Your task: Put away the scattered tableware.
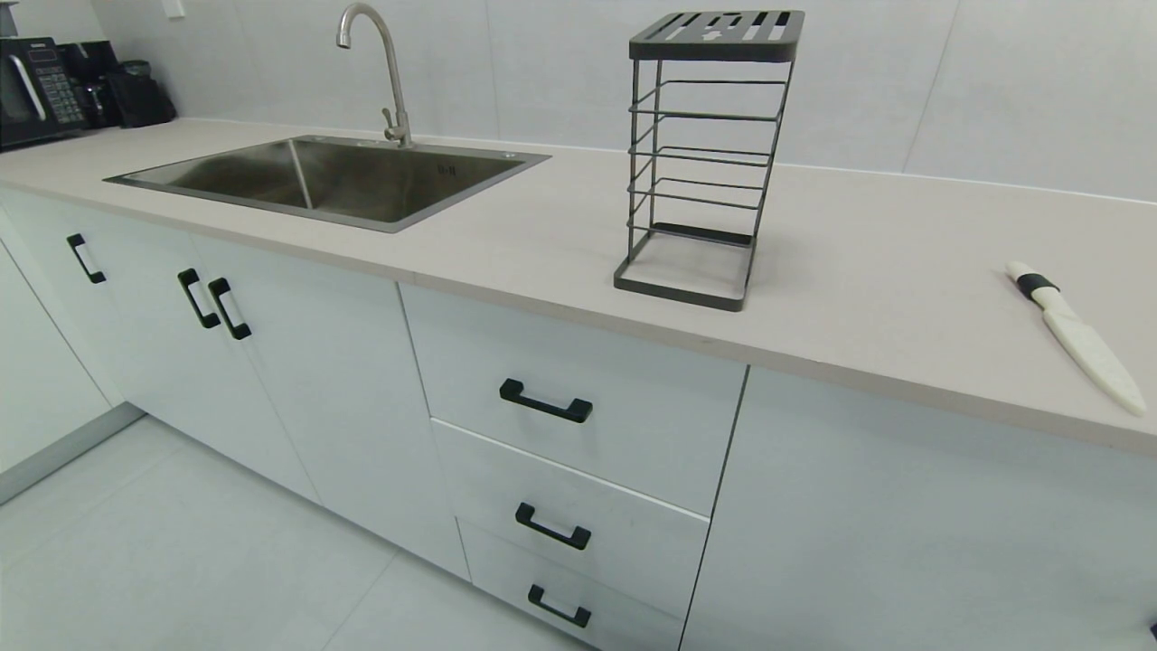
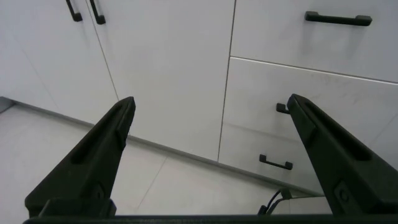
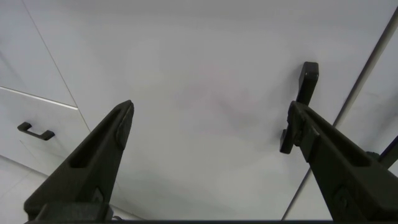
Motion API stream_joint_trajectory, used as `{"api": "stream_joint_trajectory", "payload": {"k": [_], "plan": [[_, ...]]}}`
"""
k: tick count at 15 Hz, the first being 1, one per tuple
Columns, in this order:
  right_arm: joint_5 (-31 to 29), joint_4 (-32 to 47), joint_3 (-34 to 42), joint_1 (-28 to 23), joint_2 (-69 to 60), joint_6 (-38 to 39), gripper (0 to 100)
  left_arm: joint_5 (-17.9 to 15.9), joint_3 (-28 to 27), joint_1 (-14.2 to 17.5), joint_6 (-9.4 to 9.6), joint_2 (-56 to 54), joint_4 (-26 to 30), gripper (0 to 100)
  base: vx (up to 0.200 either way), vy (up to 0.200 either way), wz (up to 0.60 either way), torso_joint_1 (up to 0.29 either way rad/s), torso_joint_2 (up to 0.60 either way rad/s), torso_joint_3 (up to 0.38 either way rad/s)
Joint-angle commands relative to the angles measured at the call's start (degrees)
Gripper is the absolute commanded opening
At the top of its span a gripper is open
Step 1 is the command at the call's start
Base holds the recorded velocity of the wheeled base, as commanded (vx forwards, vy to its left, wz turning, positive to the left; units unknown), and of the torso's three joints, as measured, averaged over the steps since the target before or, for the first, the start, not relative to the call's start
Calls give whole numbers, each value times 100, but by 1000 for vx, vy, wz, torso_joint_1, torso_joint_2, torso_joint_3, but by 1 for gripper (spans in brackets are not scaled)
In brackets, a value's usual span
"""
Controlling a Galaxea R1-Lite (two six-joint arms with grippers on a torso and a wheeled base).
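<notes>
Well above my left gripper (image 2: 208, 109) and right gripper (image 3: 211, 115), both spread wide and empty before cabinet fronts (image 2: 168, 62), what seems a white knife (image 1: 1076, 336) lies ungrasped on the countertop (image 1: 859, 253), so next I must raise the right one to it.

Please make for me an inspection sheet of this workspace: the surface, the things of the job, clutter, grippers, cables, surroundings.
Surface: beige countertop, with a steel sink set in on the robot's left.
Job's things: white knife lying flat near the front edge on the right; dark wire rack upright mid-counter, nothing seen in it.
Clutter: nothing seen.
Grippers: left gripper open and holding nothing, facing the drawers; right gripper open and holding nothing, facing a cabinet door.
Cables: a thin dark loop low by the drawers, possibly a cable.
Surroundings: faucet, microwave, white tiled wall, pale floor.
</notes>
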Motion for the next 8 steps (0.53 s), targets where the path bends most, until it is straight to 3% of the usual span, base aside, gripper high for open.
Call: {"api": "stream_joint_trajectory", "payload": {"k": [1,7,8], "plan": [[1,0,1,-7,9,8,100,-11,5,2,2,7,-1,100,0,0,0,0,0,0],[1,0,1,2,9,0,100,-2,5,2,-25,7,-1,100,0,0,-600,0,4,1],[1,0,1,2,9,0,100,-11,5,2,-16,7,-10,100,0,0,0,0,0,0]]}}
